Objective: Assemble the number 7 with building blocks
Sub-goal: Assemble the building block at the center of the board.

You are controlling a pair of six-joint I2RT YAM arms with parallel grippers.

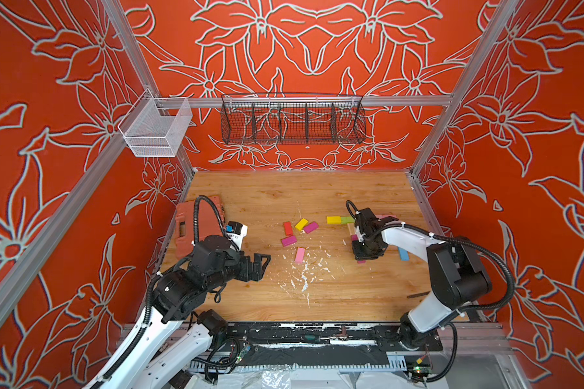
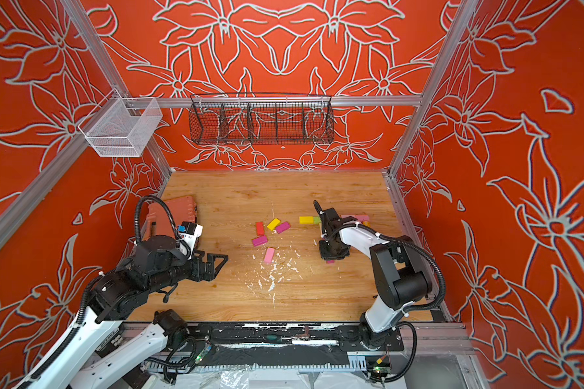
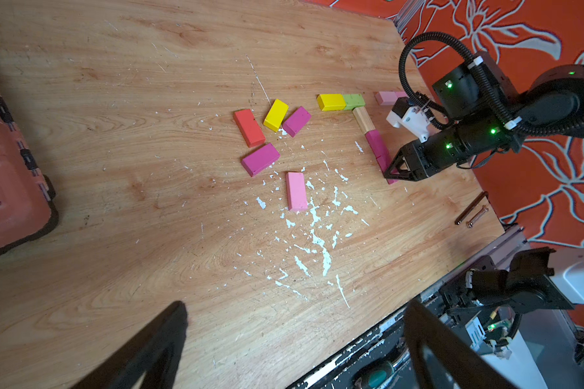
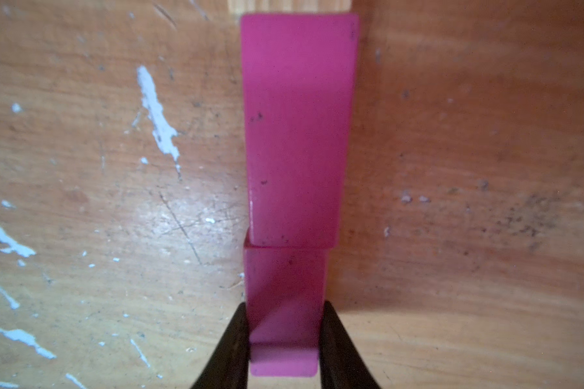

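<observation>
Black fingers [image 4: 230, 343] of our right hand [image 4: 285, 323] clench a flat magenta rectangular block [image 4: 284, 296] by its long sides, down at the scratched wooden surface [image 4: 452, 168]. Just ahead of that hand, end to end, lie a second magenta block [image 4: 299, 128] and a bare wood block [image 4: 289, 5], forming the stem of the number 7 [image 3: 353, 101]. Well apart, our left hand [image 1: 262, 267] hangs spread wide, holding nothing.

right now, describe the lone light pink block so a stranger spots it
On the wooden table, find the loose blocks near its middle. The light pink block lies alone on their near side, by the white paint flecks; it is the palest there and touches no other block.
</observation>
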